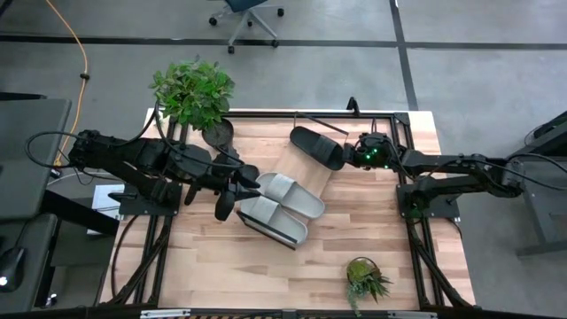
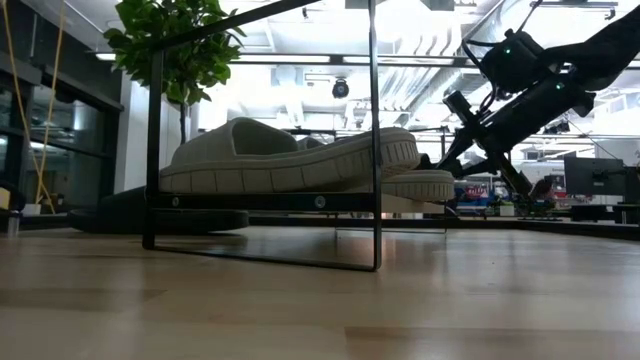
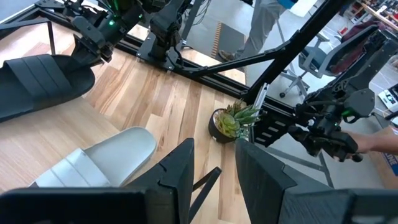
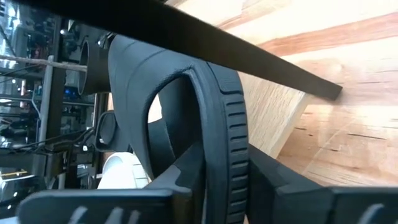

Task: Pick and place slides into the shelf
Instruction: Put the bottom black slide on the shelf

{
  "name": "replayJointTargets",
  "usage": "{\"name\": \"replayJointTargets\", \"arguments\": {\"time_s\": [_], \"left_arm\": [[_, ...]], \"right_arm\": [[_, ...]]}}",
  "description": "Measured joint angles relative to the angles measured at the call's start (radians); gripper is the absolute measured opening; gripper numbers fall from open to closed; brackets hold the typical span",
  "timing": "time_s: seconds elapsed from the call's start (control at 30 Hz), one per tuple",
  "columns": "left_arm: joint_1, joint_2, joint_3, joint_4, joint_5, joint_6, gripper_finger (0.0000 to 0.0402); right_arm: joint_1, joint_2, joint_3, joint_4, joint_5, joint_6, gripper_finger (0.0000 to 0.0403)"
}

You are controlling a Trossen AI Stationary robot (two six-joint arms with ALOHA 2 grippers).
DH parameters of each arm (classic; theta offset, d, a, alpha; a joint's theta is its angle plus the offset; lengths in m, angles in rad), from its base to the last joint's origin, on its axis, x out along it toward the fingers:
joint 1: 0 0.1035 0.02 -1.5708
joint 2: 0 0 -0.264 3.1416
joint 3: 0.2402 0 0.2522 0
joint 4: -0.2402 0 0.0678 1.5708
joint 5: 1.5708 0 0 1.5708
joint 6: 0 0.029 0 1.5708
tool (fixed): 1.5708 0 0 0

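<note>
The black slide [image 1: 317, 147] was being set on the shelf [image 1: 330, 183] beside two grey-green slides [image 1: 283, 207], the right gripper [image 1: 358, 152] parted around its edge, retreat judged next; left gripper [image 1: 232, 189] hovered half-open, empty.

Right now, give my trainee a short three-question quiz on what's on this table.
1. True or false: both pale slides lie on the shelf.
2. Which tool is at the black slide near the table's far edge? A: left tool. B: right tool.
3. Fill in: ___ potted plants stand on the table, a big plant and a small plant.

Key: 1 true; 2 B; 3 two.
</note>
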Motion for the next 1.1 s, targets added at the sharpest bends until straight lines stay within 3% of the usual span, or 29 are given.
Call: {"name": "replayJointTargets", "arguments": {"time_s": [0.43,1.1], "left_arm": [[0.0,0.0,0.0,0.0,0.0,0.0,0.0108],[0.0,0.0,0.0,0.0,0.0,-0.002,0.0108]], "right_arm": [[0.0,0.0,0.0,-0.022,0.047,0.025,0.0153],[0.0,0.0,0.077,-0.196,0.179,-0.004,0.0158]]}}
